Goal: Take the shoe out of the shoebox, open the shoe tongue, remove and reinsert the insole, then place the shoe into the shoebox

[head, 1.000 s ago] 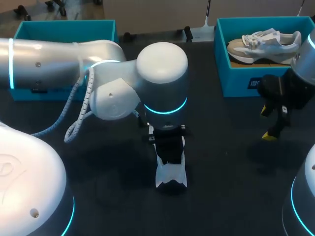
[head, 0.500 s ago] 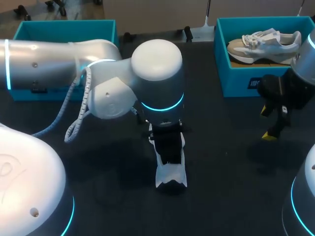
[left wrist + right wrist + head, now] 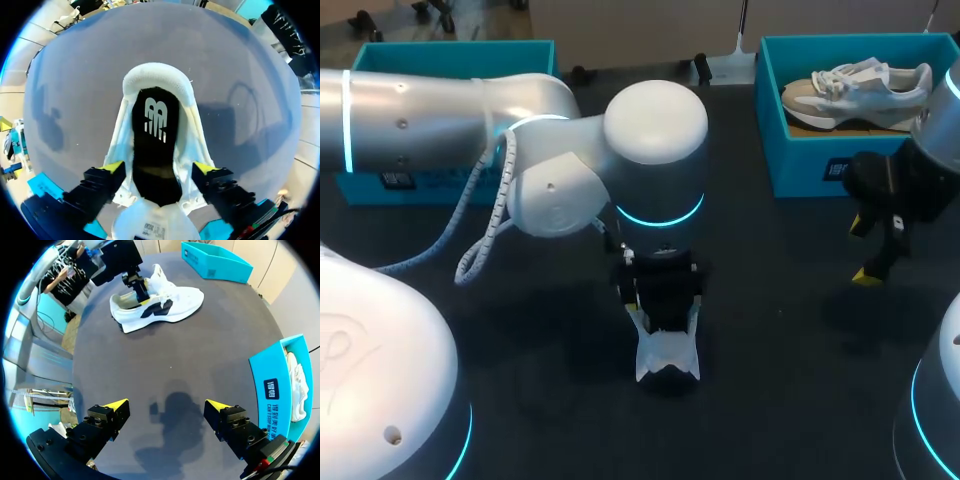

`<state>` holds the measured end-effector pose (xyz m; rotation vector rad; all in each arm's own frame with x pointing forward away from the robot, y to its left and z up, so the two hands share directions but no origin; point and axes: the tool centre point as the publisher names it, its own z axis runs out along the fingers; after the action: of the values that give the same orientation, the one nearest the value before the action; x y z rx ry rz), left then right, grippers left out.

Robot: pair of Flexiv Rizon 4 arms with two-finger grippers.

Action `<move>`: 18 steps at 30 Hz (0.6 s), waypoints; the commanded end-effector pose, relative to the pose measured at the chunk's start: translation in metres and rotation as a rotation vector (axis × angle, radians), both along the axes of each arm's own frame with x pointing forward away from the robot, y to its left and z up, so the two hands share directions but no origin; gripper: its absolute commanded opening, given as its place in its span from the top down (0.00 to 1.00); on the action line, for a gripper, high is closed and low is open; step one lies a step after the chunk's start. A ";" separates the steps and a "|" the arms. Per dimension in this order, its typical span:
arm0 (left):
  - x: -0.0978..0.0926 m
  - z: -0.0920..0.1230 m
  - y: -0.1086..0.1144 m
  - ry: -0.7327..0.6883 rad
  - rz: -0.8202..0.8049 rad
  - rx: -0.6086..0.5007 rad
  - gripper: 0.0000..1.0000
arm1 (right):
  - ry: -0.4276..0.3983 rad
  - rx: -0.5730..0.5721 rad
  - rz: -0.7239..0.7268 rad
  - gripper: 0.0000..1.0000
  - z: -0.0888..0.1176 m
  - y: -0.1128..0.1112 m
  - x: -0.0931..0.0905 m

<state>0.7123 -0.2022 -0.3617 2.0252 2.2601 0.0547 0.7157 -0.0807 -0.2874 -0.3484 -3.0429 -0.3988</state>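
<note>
Smack in the middle of the dark table (image 3: 780, 330) sits the white sneaker (image 3: 667, 362), upright on its sole, with the left arm coming across and parking its left gripper (image 3: 663, 300) right over the shoe's opening. From the left wrist camera you look straight down into the white sneaker (image 3: 192, 130). The black insole (image 3: 155, 160) lies flat inside, and the tongue (image 3: 150, 226) is back towards the wrist with its inner label showing. The left gripper (image 3: 158, 168) has its fingers spread, one yellow tip on each side of the collar. Can't honestly tell whether they touch the sides.

Over on the right, the right gripper (image 3: 868, 252) hangs above bare table just in front of a teal shoebox (image 3: 800, 160), fingers wide apart and nothing between them. That box has a beige sneaker (image 3: 860, 88) lying in it. A second teal shoebox (image 3: 450, 52) sits at the far left corner, partly hidden behind the left arm. The right wrist view shows the white sneaker (image 3: 165, 305) well ahead of the right gripper (image 3: 169, 404).
</note>
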 end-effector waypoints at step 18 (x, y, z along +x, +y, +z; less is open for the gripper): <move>0.022 0.024 0.005 -0.027 0.010 -0.030 0.00 | -0.001 -0.002 0.000 0.00 0.000 0.000 -0.001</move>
<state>0.7297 -0.2005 -0.3405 1.9808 2.2453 0.0626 0.7157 -0.0807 -0.2874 -0.3484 -3.0429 -0.3989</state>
